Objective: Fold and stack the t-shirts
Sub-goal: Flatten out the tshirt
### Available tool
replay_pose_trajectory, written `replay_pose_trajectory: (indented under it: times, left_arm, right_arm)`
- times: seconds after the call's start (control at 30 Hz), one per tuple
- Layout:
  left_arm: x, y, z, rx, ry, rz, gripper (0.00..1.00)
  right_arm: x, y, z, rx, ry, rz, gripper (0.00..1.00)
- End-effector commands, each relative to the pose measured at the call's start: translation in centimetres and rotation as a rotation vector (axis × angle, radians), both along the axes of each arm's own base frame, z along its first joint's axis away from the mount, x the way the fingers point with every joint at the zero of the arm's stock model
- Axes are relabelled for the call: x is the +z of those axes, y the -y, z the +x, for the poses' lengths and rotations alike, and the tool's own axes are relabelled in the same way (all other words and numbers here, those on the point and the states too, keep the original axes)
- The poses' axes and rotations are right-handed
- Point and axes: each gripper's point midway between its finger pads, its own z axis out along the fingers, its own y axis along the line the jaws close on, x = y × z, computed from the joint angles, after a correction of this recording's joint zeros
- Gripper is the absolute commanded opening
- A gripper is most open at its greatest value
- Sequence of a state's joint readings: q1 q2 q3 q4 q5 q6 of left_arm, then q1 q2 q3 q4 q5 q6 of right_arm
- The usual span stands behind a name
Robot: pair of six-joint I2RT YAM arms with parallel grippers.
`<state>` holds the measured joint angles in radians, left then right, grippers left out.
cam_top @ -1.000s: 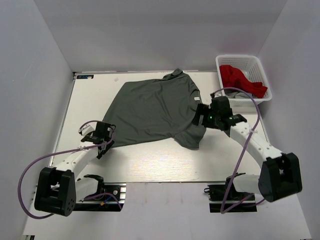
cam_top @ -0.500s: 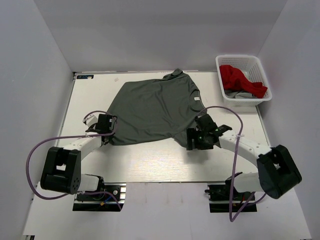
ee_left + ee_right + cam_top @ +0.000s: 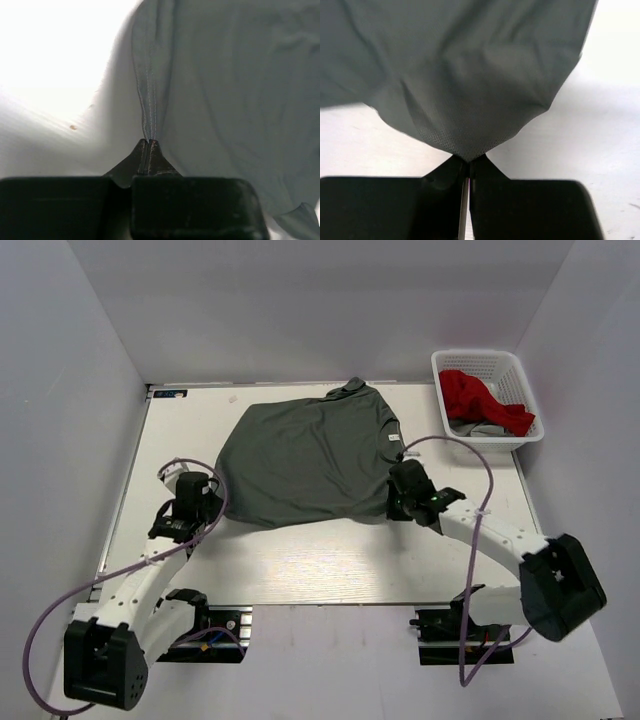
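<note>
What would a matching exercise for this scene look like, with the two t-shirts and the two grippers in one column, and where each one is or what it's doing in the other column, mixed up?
Column one:
1. grey t-shirt
2. red t-shirt
3. left gripper
4. right gripper

Column two:
A. heaped in the white basket
B. shut on the grey t-shirt's near right corner
C. spread out on the table
D. shut on the grey t-shirt's near left corner

Pairs: 1-C, 2-A, 3-D, 4-B
</note>
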<state>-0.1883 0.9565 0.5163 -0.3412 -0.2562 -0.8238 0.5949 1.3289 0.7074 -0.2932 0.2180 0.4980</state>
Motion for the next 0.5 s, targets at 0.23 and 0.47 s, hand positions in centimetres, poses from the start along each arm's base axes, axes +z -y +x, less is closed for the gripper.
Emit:
replay_pose_trajectory:
  times: [0.23,0.47]
  left_arm:
    - [10.7,2.5,1.7,-0.135,0.261,-0.072,0.00]
    - [17.5,1.5,2.2,-0.092,0.410,-0.051,0.00]
  right_arm:
    - [18.5,2.1,5.8,-0.172,0.576,0.122,0.00]
    - [28.0,6.0,6.0,-0.338,0.768,0.096,0.00]
